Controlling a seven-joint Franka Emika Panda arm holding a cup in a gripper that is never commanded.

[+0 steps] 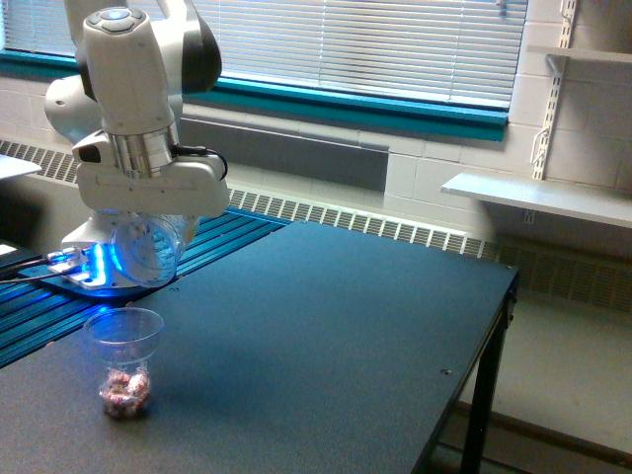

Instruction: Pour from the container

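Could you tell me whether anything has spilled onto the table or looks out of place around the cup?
Nothing stands out. The cup stands upright on the dark table with pinkish pieces in its bottom, and no stray pieces show on the tabletop. The container hangs tipped in the gripper above it.
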